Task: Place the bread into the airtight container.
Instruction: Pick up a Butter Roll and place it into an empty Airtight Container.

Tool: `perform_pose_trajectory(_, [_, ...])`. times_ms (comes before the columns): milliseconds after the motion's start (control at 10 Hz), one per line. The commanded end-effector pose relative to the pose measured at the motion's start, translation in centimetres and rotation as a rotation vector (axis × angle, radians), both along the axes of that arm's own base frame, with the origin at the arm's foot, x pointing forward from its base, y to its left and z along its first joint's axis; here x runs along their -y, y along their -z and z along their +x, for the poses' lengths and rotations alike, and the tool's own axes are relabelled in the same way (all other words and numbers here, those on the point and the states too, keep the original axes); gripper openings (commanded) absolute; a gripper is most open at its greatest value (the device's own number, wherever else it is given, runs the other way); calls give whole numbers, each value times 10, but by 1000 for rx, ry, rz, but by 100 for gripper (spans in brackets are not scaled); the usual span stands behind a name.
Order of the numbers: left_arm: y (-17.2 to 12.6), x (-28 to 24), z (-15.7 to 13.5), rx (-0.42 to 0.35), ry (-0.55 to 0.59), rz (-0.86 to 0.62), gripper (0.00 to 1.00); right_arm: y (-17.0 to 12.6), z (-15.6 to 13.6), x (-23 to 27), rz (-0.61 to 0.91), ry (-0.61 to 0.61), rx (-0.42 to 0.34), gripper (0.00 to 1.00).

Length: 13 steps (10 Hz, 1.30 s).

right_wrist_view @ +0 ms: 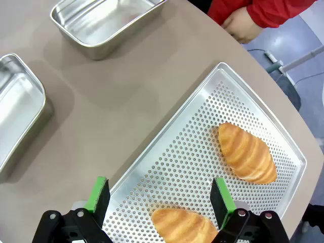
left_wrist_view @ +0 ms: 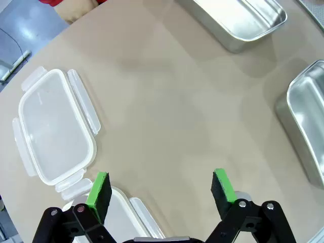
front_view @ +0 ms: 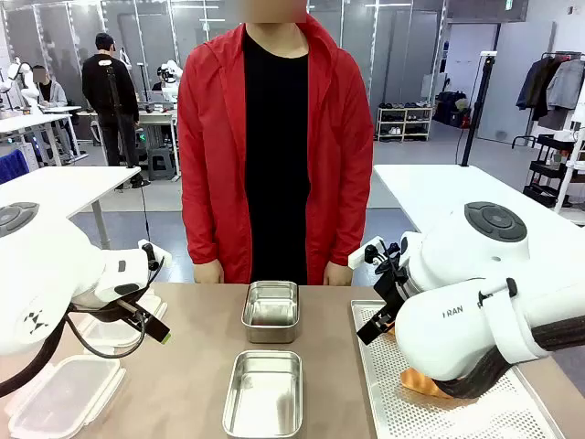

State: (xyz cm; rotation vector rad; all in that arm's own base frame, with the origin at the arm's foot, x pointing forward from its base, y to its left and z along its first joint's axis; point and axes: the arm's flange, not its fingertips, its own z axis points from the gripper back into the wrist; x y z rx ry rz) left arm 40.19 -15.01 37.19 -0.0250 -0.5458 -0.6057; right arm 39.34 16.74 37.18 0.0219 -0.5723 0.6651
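Right pincer (right_wrist_view: 160, 186), spread wide, hovers over bread (right_wrist_view: 177, 226) cut off below.

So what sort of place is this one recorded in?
Likely an open-plan lab or workshop hall, not a home kitchen: several white work tables spread around, a storage shelf by the far wall, and hanging coats at the right.

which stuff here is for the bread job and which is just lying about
For the job: bread roll, second roll, perforated tray under them, far steel container, near steel container, right gripper (open).
Lying about: clear clip lid, second lid beside it; probably not needed for this step.
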Motion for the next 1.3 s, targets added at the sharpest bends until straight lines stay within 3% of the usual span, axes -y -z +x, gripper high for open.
perform_pose_trajectory(0, [0,0,0,0,0,0,100,0,0,0,0,0,0,100])
perform_pose_trajectory(800, [0,0,0,0,0,0,100,0,0,0,-2,-2,1,100])
perform_pose_trajectory(900, [0,0,0,0,1,0,100,-32,8,8,17,-26,-27,100])
perform_pose_trajectory(1200, [-99,-20,26,-59,-32,-96,100,-135,15,47,57,-8,-20,100])
